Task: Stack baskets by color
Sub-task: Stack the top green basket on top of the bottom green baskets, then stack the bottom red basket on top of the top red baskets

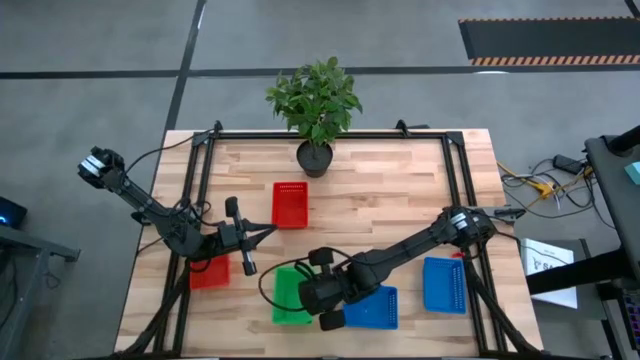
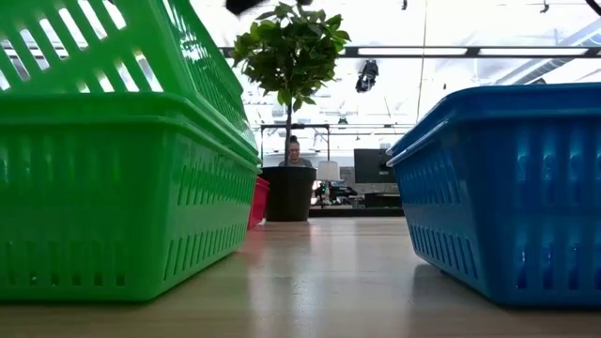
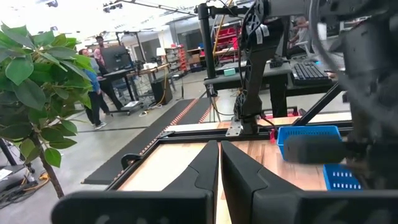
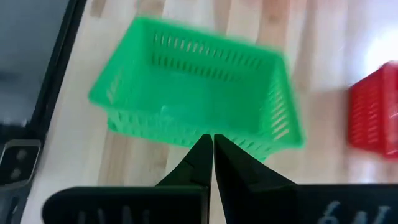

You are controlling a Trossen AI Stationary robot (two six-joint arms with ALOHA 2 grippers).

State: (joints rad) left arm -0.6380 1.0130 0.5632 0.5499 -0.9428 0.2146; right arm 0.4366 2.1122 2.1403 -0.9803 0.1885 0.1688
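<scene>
Overhead, we see the baskets spread over the wooden table [image 1: 400, 210]: a red basket [image 1: 290, 204] near the middle, another red one [image 1: 209, 272] at the left under the left arm, a green stack [image 1: 290, 296] at the front edge, a blue basket [image 1: 372, 308] just beside it and a second blue basket [image 1: 444, 285] farther right. From above we also get the potted plant [image 1: 315, 105] at the table's far edge and both arms together; the left gripper [image 1: 247, 262] hovers near the left red basket, the right gripper [image 1: 322, 262] above the green stack. From table height we see green nested inside green [image 2: 122, 169], which the top view hides. Each wrist view shows its own fingers [image 3: 217, 168] pressed together, holding nothing; the right fingers [image 4: 211, 158] point at the green stack [image 4: 193, 87].
</scene>
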